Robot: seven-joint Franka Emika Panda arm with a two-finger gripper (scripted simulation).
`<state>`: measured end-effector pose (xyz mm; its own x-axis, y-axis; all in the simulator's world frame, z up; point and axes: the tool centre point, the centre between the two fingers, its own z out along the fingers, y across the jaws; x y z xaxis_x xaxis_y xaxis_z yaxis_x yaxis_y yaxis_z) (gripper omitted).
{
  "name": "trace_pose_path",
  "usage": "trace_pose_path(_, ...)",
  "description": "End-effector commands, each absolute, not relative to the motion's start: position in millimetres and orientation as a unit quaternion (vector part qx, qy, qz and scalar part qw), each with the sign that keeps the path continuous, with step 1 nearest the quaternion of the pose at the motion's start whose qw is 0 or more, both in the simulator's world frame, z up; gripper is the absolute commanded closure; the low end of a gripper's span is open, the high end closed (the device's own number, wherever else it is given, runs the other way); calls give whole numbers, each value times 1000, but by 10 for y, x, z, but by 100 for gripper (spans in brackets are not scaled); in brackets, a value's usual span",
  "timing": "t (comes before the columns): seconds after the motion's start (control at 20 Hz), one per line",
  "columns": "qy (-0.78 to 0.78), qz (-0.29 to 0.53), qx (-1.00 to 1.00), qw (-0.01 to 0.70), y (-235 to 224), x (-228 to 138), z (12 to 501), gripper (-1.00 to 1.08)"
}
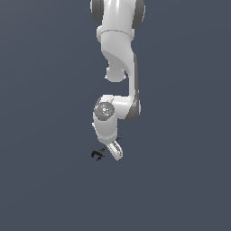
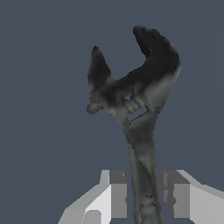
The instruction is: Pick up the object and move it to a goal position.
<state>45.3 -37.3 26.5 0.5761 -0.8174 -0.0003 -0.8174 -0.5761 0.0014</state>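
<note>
- Exterior view: you see the white arm [image 1: 118, 67] hanging down from 12 o'clock, with the end effector [image 1: 108, 151] at its low end.
- The wrench [image 1: 100, 152] sticks out from the end effector toward 9 o'clock, its forked head at the far tip.
- Wrist view: the wrench [image 2: 140, 127] shaft runs between the two fingers [image 2: 117, 194], and the open-jaw head points to 12 o'clock.
- The end effector [image 2: 144, 197] is clenched on the wrench shaft; both pads are close against it.
- Behind it you see only a plain dark grey-blue ground.
</note>
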Motion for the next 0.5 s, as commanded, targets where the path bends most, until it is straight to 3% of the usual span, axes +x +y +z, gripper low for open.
trace_pose_path(0.0,-460,0,888,0,-372,459,401,108)
trace_pose_path(0.45,-461,0,888,0,-359,467,1230,108)
